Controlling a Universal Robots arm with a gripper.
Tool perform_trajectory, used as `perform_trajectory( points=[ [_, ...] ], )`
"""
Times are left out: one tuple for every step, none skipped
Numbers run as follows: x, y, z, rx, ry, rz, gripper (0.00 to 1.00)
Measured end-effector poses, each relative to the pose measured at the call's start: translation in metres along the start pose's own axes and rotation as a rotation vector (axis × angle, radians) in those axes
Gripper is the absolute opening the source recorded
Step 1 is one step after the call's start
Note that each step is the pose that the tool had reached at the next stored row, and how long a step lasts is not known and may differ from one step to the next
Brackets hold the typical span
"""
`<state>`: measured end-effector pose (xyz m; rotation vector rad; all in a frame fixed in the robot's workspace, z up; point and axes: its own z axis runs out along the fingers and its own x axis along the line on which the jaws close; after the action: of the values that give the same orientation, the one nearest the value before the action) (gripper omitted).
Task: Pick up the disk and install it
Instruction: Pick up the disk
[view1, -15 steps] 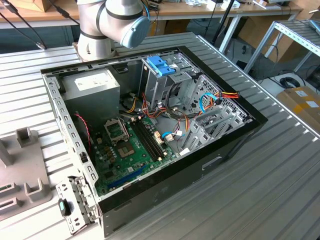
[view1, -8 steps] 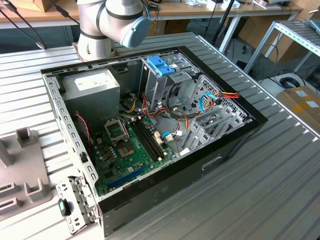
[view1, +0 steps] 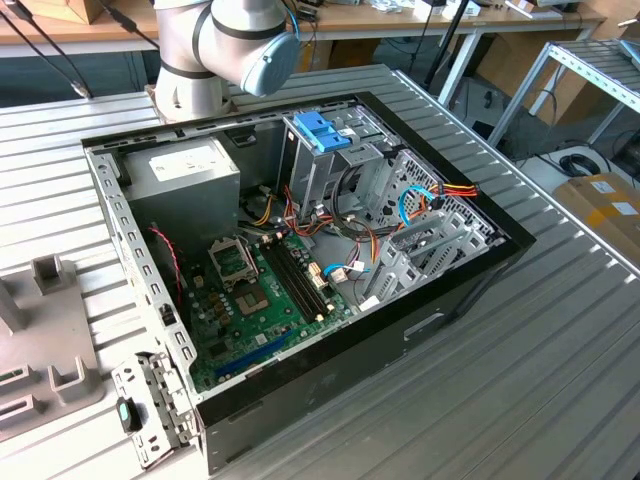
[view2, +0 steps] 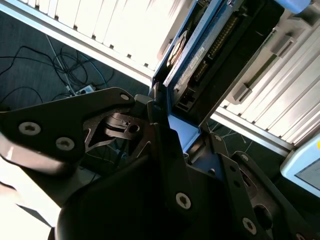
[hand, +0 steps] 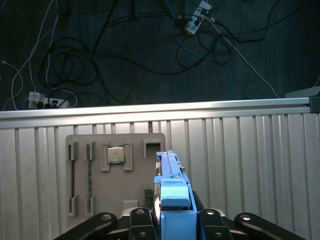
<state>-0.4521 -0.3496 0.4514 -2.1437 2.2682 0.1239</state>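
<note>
Ribbed metal table (hand: 250, 150) and a cable-strewn floor (hand: 150, 50) lie behind the scene I am watching from the remote desk. The gripper (hand: 172, 222) is closed tight on the disk (hand: 172, 187), with its black fingers (view2: 162, 135) pressing either side of the blue carrier frame at one end. In both wrist views the disk stands on edge, pointing straight out from the jaws. I judge the hold is taken at the frame's end so that the connector edge, seen in the second wrist view, is clear of the fingers.

Beyond the disk, in the first wrist view, a beige tray (hand: 115, 185) with a chip (hand: 116, 155) seated in one pocket rests on the table. The disk hangs above the table near it, touching nothing but the gripper.

In the exterior view, the arm (view1: 230, 40) rises behind the computer case (view1: 400, 330). The case lies on its side with the panel off, I take it so that the drive cage (view1: 330, 175) under its blue handle (view1: 322, 130) opens upward. The pick-up looks done, but the disk is not yet in the case.
</note>
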Motion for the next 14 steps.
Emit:
perform_trajectory(
  points=[
    [0.0000, 0.0000, -0.0007, 0.0000, -0.0003, 0.000, 0.37],
    [-0.0001, 0.0000, -0.0013, 0.0000, -0.0006, 0.000, 0.37],
    [-0.0001, 0.0001, -0.0020, 0.0000, -0.0009, 0.000, 0.37],
    [-0.0002, 0.0001, -0.0026, -0.0001, -0.0012, 0.000, 0.37],
    [-0.0002, 0.0001, -0.0032, -0.0001, -0.0016, 0.000, 0.37],
    [-0.0003, 0.0002, -0.0040, 0.0000, -0.0020, 0.000, 0.37],
    [-0.0003, 0.0002, -0.0045, -0.0001, -0.0022, 0.000, 0.37],
    [-0.0003, 0.0002, -0.0052, -0.0002, -0.0024, 0.000, 0.37],
    [-0.0004, 0.0002, -0.0058, -0.0002, -0.0028, 0.000, 0.37],
    [-0.0004, 0.0003, -0.0067, -0.0002, -0.0032, 0.000, 0.37],
    [-0.0005, 0.0003, -0.0074, -0.0002, -0.0035, 0.000, 0.37],
    [-0.0006, 0.0004, -0.0082, -0.0002, -0.0038, 0.000, 0.37],
    [-0.0006, 0.0004, -0.0089, -0.0003, -0.0041, 0.000, 0.37],
    [-0.0007, 0.0005, -0.0098, -0.0002, -0.0044, 0.000, 0.37]
  ],
)
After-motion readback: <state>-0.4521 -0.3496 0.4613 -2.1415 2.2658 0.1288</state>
